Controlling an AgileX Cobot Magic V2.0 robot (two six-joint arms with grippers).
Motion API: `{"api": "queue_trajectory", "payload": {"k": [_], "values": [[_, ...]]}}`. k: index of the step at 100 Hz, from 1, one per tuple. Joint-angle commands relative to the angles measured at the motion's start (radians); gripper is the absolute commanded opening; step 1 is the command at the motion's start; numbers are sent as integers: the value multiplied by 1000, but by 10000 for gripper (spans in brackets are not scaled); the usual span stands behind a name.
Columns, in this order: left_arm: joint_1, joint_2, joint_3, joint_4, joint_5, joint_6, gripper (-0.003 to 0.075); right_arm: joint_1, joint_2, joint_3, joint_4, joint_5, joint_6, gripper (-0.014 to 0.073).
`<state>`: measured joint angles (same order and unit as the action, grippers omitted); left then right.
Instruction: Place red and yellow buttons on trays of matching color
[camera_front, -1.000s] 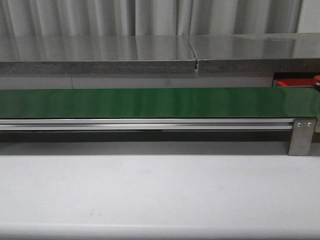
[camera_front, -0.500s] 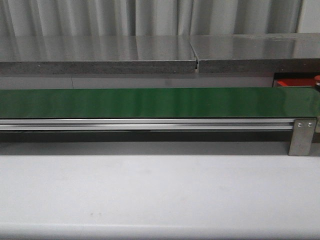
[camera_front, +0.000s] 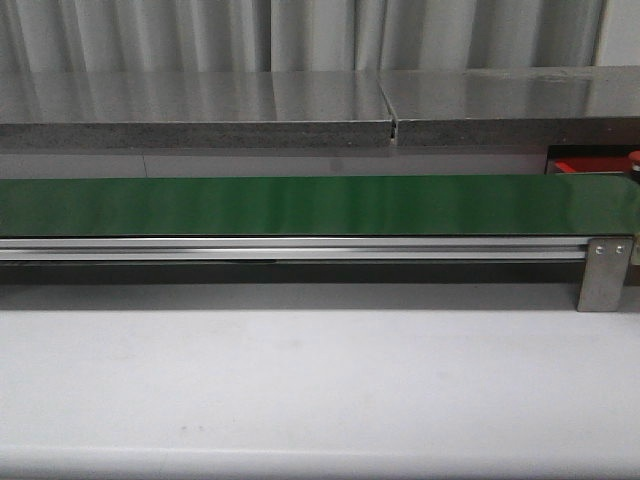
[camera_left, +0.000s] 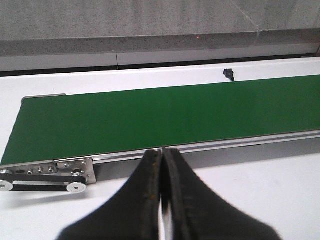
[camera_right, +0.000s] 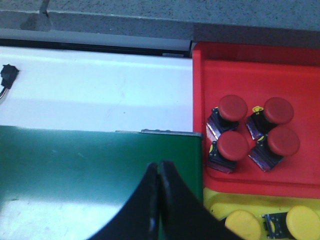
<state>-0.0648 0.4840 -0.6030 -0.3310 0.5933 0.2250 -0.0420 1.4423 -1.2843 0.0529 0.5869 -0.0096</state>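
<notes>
The red tray (camera_right: 210, 65) holds several red buttons (camera_right: 233, 107) on dark bases, seen in the right wrist view. Beside it, the yellow tray (camera_right: 220, 200) holds two yellow buttons (camera_right: 243, 225). Only a corner of the red tray (camera_front: 590, 166) peeks out at the far right in the front view. My right gripper (camera_right: 159, 164) is shut and holds nothing, over the end of the green belt (camera_right: 75, 165) just beside the trays. Over the belt's near rail at the other end, my left gripper (camera_left: 162, 151) is shut on nothing. No button lies on the belt (camera_front: 300, 205).
A grey stone ledge (camera_front: 200, 110) runs behind the belt. A metal bracket (camera_front: 603, 275) carries the belt's right end, and pulleys (camera_left: 75, 187) sit at its left end. A small black plug (camera_left: 229, 74) lies on the white table behind the belt.
</notes>
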Motion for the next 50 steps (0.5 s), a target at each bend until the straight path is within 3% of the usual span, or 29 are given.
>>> {"api": "queue_trajectory", "payload": {"k": [1, 50], "values": [[-5, 6, -25, -14, -64, -2, -20, 9, -88, 18, -10, -76, -11, -118], [-5, 6, -25, -14, -64, -2, -20, 10, -362, 253, -10, -182, -11, -118]]}}
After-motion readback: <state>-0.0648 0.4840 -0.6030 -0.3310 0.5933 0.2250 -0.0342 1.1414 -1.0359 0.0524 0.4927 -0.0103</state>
